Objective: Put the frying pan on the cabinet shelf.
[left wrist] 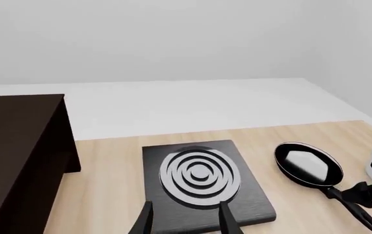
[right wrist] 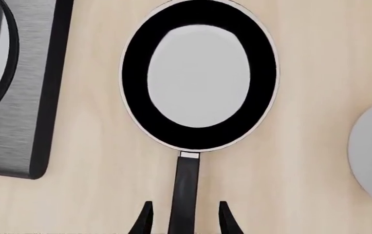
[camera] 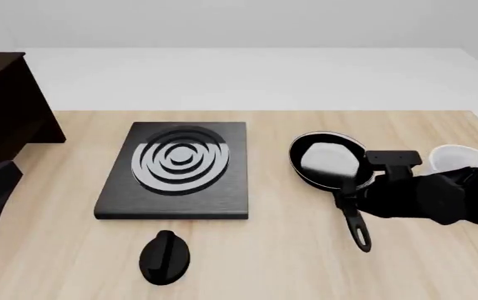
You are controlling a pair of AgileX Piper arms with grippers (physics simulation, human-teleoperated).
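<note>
Front view showed the pan [camera: 326,159] flat on the table [camera: 289,262], right of the stove plate [camera: 176,169] and just left of a white bowl [camera: 464,156]; its handle ran toward the arms' side. The cabinet [camera: 5,100] stood at the far left, well apart from the pan — so the task was, by my reading, barely begun. Nothing rested on the cabinet top as far as these frames showed.

Right gripper [right wrist: 182,219] sat low over the handle, fingers spread, one on each side of it with a gap showing on both sides. No contact visible, so the grasp was not yet made. Left gripper [left wrist: 184,219] hovered well to the left of the stove plate, fingers parted, holding nothing.

Left to do, as I judged it: close on the handle, lift, carry across over the stove plate, and set the pan down on the cabinet.

Containers:
- pan — held nothing; glossy inside gave only a pale reflection.
- bowl — only partly seen, the right arm covering some of it; contents could not be told.

A black knob-like object [camera: 164,256] lay on the table before the stove plate.
</note>
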